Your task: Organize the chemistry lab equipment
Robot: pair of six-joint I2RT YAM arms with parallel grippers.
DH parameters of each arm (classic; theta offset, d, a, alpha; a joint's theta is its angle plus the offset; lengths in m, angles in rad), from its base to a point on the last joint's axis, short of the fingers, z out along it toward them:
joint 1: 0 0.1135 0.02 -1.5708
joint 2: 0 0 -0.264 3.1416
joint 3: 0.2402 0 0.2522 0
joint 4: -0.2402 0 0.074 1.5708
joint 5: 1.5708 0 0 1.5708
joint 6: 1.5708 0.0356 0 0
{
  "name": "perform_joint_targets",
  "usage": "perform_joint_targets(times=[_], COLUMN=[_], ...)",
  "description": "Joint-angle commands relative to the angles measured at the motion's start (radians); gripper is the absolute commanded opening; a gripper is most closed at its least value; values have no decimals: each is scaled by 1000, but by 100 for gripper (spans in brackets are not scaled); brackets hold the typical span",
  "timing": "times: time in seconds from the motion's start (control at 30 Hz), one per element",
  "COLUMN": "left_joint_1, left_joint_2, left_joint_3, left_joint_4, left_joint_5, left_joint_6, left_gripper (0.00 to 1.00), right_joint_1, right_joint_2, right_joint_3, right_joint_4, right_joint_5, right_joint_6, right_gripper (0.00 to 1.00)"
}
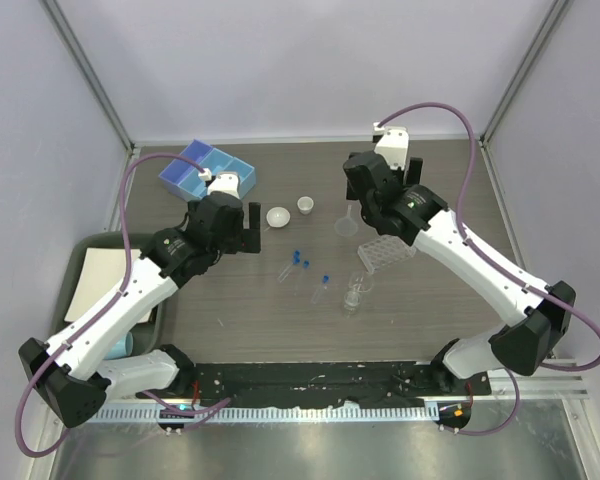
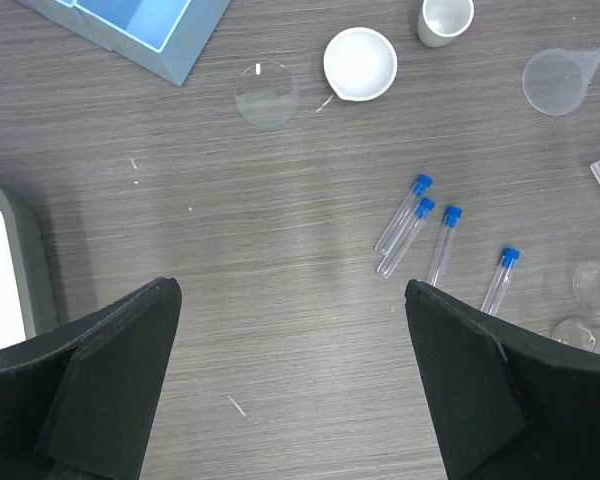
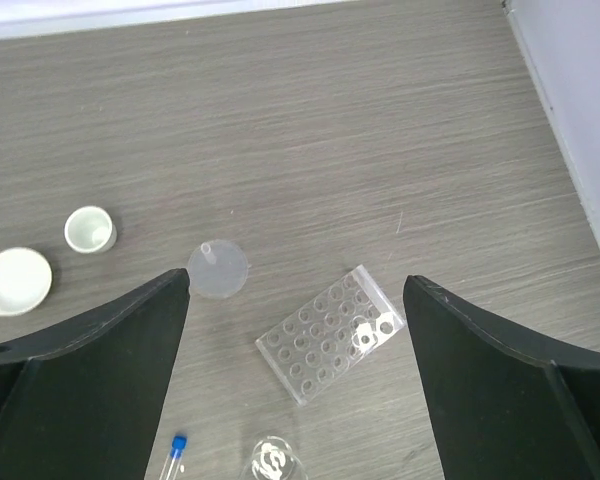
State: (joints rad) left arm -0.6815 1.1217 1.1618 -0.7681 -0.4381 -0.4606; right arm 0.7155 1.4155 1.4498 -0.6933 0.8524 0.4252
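Observation:
Both grippers are open, empty and held above the table. My left gripper (image 1: 244, 226) (image 2: 290, 300) hovers left of several blue-capped test tubes (image 1: 298, 262) (image 2: 405, 225) lying flat. Beyond it are a shallow white dish (image 1: 278, 216) (image 2: 360, 64) and a small white cup-shaped dish (image 1: 305, 205) (image 2: 446, 20). My right gripper (image 1: 366, 215) (image 3: 296, 285) is over the clear tube rack (image 1: 385, 252) (image 3: 330, 333), with the clear funnel (image 1: 347, 224) (image 3: 218, 268) to its left. The glass beaker (image 1: 356, 293) (image 3: 275, 462) stands nearer the arm bases.
A blue divided bin (image 1: 206, 171) (image 2: 140, 25) sits at the back left. A clear round glass disc (image 2: 267, 94) lies beside it. A grey tray (image 1: 85, 290) with white paper and a pale-blue cup (image 1: 120, 347) sits at the left edge.

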Motion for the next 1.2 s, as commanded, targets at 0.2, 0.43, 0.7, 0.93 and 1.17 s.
perform_joint_targets(times=[0.2, 0.43, 0.7, 0.93, 1.17], left_joint_1=[-6, -4, -6, -4, -4], left_joint_2=[-6, -37, -86, -88, -85], left_joint_3=[24, 3, -59, -68, -70], left_joint_4=[53, 90, 115, 113, 112], left_joint_5=[27, 114, 170, 188, 182], left_joint_6=[48, 43, 22, 13, 11], left_gripper=[100, 100, 100, 100, 100], right_joint_1=[-73, -159, -388, -452, -453], right_joint_2=[52, 83, 13, 0, 43], right_joint_3=[113, 95, -201, -374, -476], right_joint_4=[-152, -293, -232, -184, -169], right_joint_5=[-122, -154, -358, -412, -424], right_joint_6=[89, 144, 188, 277, 314], right_gripper=[95, 96, 96, 96, 96])
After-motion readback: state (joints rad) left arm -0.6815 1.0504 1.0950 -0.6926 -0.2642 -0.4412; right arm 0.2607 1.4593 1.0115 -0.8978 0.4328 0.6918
